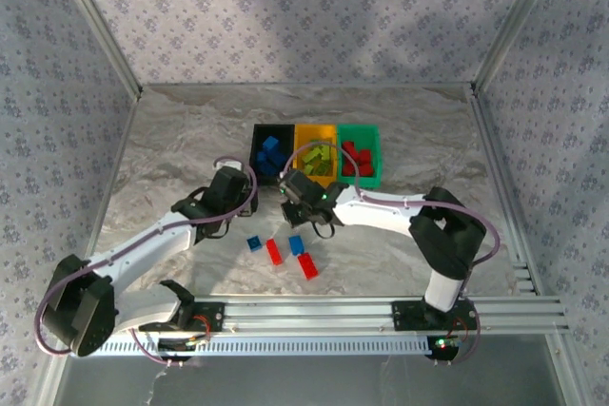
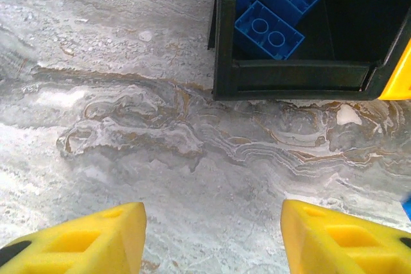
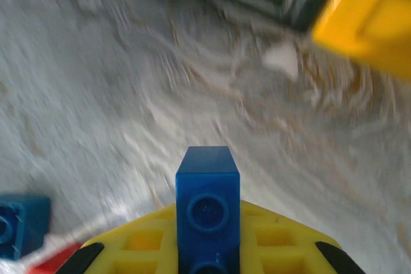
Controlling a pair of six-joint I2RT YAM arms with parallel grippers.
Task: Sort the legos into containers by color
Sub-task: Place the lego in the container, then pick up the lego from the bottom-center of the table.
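Presently: small blue lego, glossy, round studs on facing side, pinched upright in closed yellow right gripper, above marbled table, near black bin. Left gripper half-spread, empty, facing same bin.

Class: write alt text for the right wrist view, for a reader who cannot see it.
The right end effector grips a blue lego between yellow fingers above a marbled table. A second blue lego lies lower left; the corner of an orange-yellow bin shows upper right.
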